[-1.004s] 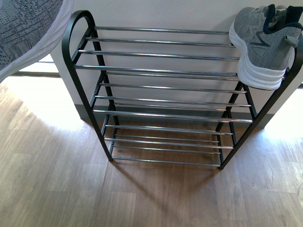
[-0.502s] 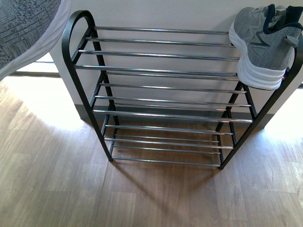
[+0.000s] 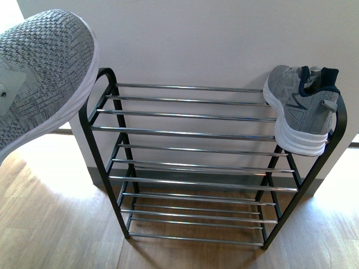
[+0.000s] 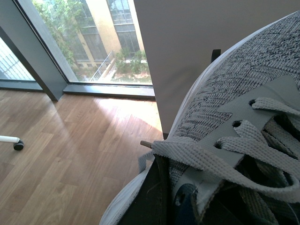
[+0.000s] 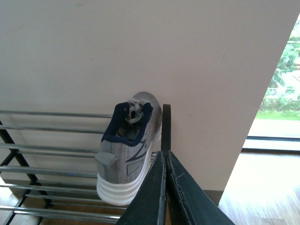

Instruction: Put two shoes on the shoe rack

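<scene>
Grey sneaker (image 3: 297, 106) on rack (image 3: 185, 133) — twin (image 3: 45, 73) aloft

A low shoe rack (image 3: 185, 133) of black arched metal side frames and chrome rods stands on the wood-plank floor (image 3: 56, 224). One grey mesh sneaker (image 3: 297, 115) with a white sole rests on its top tier (far right end, heel frontward).

Held shoe (image 3: 42, 78) sits in my left gripper (image 4: 159, 187), left of the rack (image 3: 185, 134) and nearer to me. Racked shoe (image 3: 300, 109) rests on the top tier's right end, just ahead of my right gripper (image 5: 165, 164). The rack backs onto the wall (image 3: 196, 39).
</scene>
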You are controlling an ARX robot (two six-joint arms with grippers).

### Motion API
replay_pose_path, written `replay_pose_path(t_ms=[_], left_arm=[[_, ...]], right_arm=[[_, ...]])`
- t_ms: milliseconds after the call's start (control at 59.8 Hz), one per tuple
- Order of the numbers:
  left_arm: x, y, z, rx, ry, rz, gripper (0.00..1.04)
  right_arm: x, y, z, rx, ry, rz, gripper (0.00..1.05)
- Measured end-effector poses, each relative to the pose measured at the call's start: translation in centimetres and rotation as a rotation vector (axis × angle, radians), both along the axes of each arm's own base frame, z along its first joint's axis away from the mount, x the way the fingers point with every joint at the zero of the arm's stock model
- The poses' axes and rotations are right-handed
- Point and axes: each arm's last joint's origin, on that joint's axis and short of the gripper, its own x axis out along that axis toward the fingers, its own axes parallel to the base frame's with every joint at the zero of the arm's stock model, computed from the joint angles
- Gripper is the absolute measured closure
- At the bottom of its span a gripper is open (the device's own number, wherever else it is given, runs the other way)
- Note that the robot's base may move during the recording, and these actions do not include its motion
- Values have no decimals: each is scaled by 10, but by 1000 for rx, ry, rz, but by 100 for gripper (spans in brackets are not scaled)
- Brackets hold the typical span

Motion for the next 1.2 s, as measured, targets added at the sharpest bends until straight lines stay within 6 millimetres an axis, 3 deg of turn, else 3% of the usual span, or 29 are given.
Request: replay_pose_path(t_ms=[468,1204], left_arm=[[0,0,0,0,0,0,103],[0,0,0,0,0,0,103]], right_arm=[[-45,0,-22,0,4,0,103],[-75,0,-12,-1,-30,0,103]])
